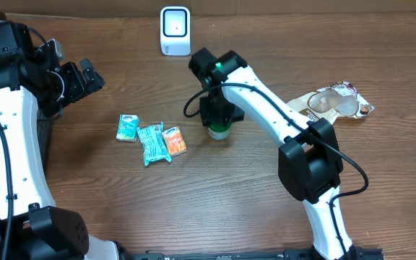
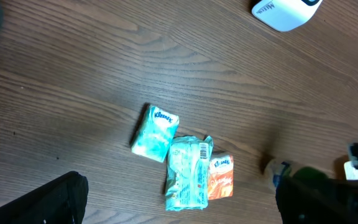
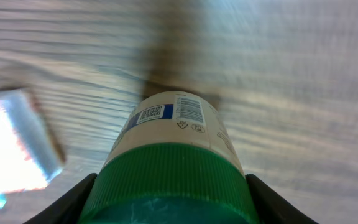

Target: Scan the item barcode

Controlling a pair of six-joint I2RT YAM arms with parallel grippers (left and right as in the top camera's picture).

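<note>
The right gripper (image 1: pixel 218 120) is closed around a small bottle (image 1: pixel 219 131) near the middle of the table (image 1: pixel 266 217), reaching down on it from above. In the right wrist view its two fingers (image 3: pixel 73 202) press against opposite sides of the bottle's green cap (image 3: pixel 173 177), about half open, with nothing else between them. The bottle's body is white with a label, and a barcode (image 3: pixel 190 109) shows on the side facing the camera, next to a blue strip of print. That view is blurred, so I cannot tell whether the bottle's base is resting on the wood or just off it.

The scanner (image 1: pixel 175 30) – a white upright unit with a dark-edged window – stands at the far edge of the table, well apart from the bottle and a little to its left as seen from overhead.

The left gripper (image 1: pixel 91 79) hangs over the left side of the table with its jaws spread fully and nothing in them.

Three small packets lie together to the left of the bottle: a teal and white tissue pack (image 2: pixel 155 132), a crumpled teal packet (image 2: pixel 188 173) just beside it, and an orange packet (image 2: pixel 220 177) touching that one. A clear plastic bag (image 1: pixel 340 102) lies by itself on the right side of the table.
</note>
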